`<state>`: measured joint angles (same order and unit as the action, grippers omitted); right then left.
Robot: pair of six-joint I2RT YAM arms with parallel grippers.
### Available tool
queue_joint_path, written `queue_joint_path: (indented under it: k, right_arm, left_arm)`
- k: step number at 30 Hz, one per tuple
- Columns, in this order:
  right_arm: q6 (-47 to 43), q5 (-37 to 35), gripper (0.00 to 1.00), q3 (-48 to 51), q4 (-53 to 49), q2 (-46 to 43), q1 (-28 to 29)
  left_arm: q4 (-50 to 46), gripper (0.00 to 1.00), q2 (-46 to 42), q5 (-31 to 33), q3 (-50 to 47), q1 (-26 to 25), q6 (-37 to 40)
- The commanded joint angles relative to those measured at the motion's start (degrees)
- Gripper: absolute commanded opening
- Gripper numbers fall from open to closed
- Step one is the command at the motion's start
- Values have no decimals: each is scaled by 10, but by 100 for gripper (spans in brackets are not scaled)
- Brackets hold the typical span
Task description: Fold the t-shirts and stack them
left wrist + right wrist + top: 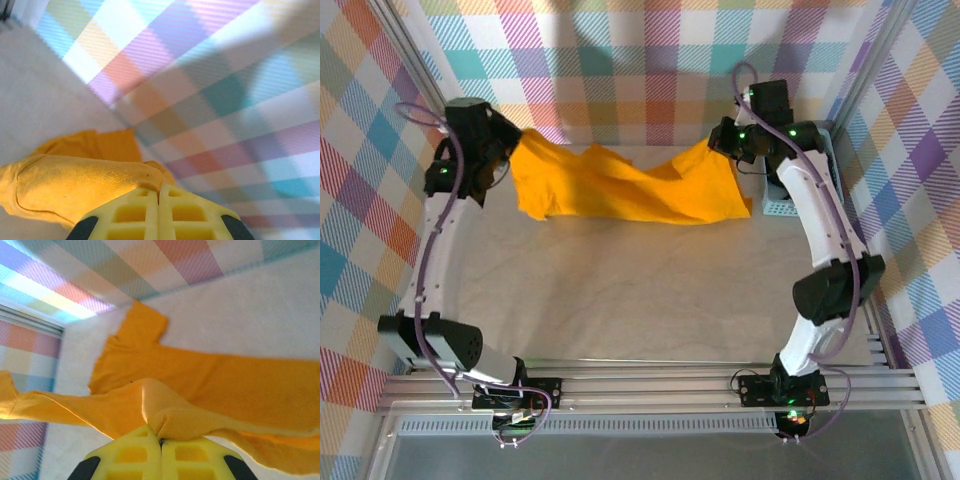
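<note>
Top external view: the plain bright orange-yellow short-sleeved cloth t-shirt [620, 185] hangs stretched across the far part of the pale padded table [640, 300], sagging in the middle, with its lower edge draped onto the surface. The left gripper [512, 148] has the shirt's left end and the right gripper [722, 142] its right end, both ends lifted above the table.

In the left wrist view, the left gripper's [159, 194] yellow fingers are pressed together with a bunched fold of the shirt [75, 182] caught at their tips. In the right wrist view, the right gripper's [160, 441] fingers are likewise closed on a thick fold, and the rest of the shirt [225, 385] spreads out below with one sleeve lying flat toward the wall.

Behind the shirt, the pastel checked back wall [650, 60] is close. A light blue plastic lattice basket [782, 208] sits just beside the shirt's right end, under the right forearm. The near half of the table is bare.

Both arms reach forward from their bases, with the elbows bowed outward toward the side walls and the wrists turned inward.
</note>
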<state>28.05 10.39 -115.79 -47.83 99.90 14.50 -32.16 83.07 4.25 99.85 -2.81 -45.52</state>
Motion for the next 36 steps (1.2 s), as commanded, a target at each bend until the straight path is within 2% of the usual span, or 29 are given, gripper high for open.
queue_joint_path:
  k: [1, 5, 8, 11, 14, 18, 23, 30, 33, 36]
  right_arm:
    - [23, 15, 0, 54, 96, -91, -4]
    - [33, -8, 0, 166, 201, -221, -7]
    - [27, -29, 0, 199, 230, -290, -7]
    - [21, -33, 0, 191, 230, -314, -9]
    - [35, -31, 0, 161, 217, -296, -14]
    - [56, -16, 0, 109, 214, -227, -25]
    - [92, 57, 0, 19, 242, -95, -49]
    - [117, 118, 0, -203, 221, 112, -64]
    - [132, 126, 0, -343, 184, 202, -75]
    - [159, 136, 0, -466, 161, 270, -92]
  left_arm:
    - [55, 0, -64, -1, 33, 15, -17]
    - [70, 0, -116, 12, 50, 23, -3]
    - [69, 0, -132, 23, 90, 25, 21]
    - [64, 0, -118, 27, 144, 25, 33]
    - [48, 0, -73, 20, 208, 26, 29]
    - [6, 0, 33, -8, 310, 30, 15]
    - [13, 0, 171, -85, 394, 65, -62]
    - [21, 0, 384, -205, 620, 109, -144]
    - [48, 0, 413, -230, 640, 125, -183]
    - [72, 0, 396, -235, 640, 128, -178]
